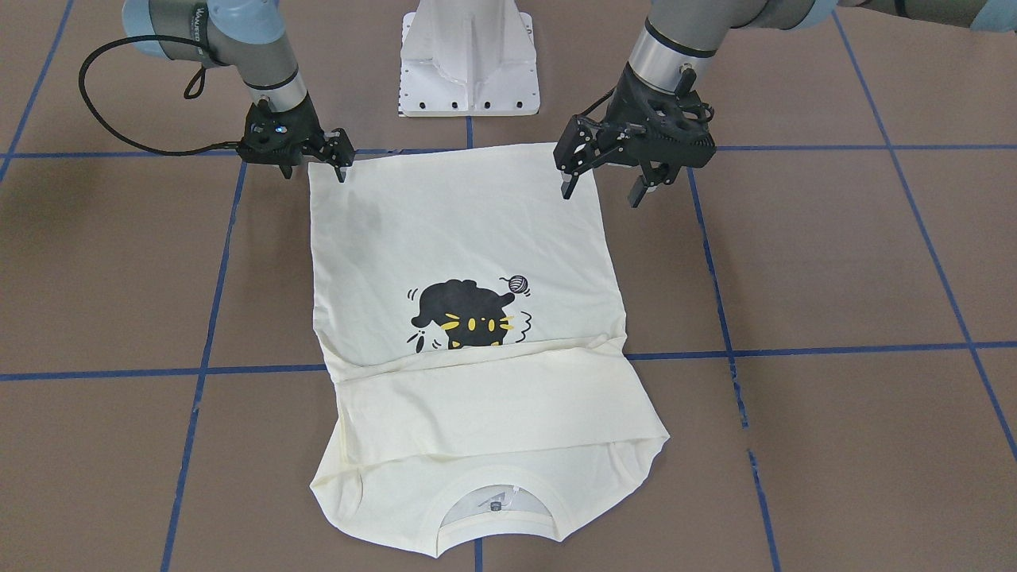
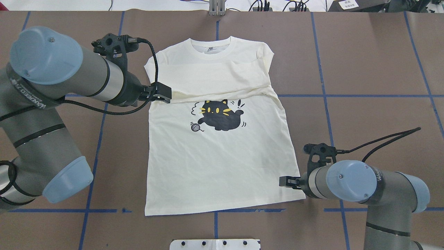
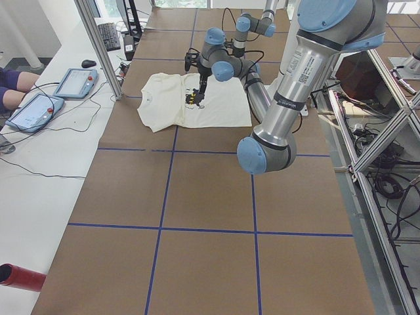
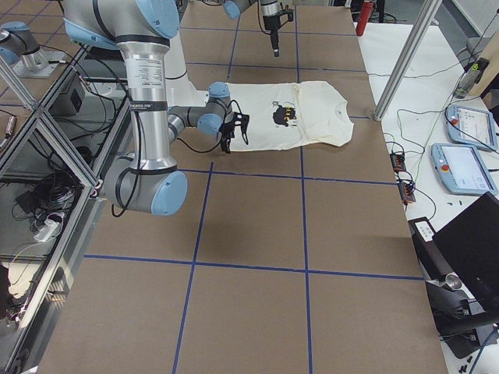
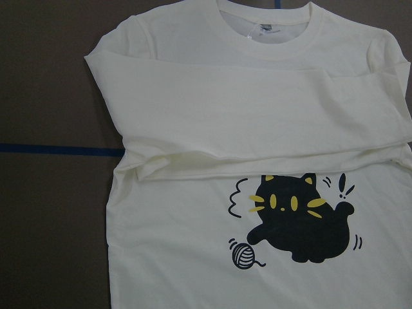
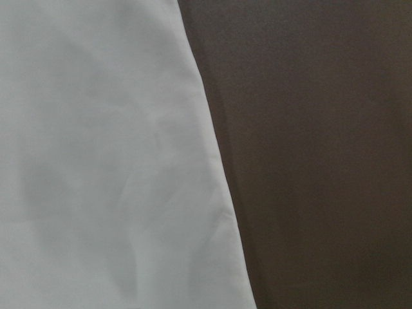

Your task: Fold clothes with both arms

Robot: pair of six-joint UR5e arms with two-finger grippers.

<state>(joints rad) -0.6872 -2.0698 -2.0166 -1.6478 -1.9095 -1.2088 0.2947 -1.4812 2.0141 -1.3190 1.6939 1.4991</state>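
Both spread and empty: right claw [image 1: 314, 175] low at the T-shirt [image 1: 477, 230] hem corner, left claw [image 1: 603, 196] hanging higher. Level your claws first, pinch both corners, carry evenly toward the collar.

Reaches forward with 2 arms. Holds left arm [image 2: 79, 76] bent at the elbow, left gripper [image 1: 601, 196] raised, fingers [image 1: 567, 187] pointing down, jaws wide apart. Holds right gripper [image 1: 314, 168] low, wrist tilted down, jaws also parted.

Brown table [image 2: 374, 62] with a blue tape grid [image 2: 347, 96], one cream cat-print T-shirt [image 2: 222, 166] flat upon it, front up.
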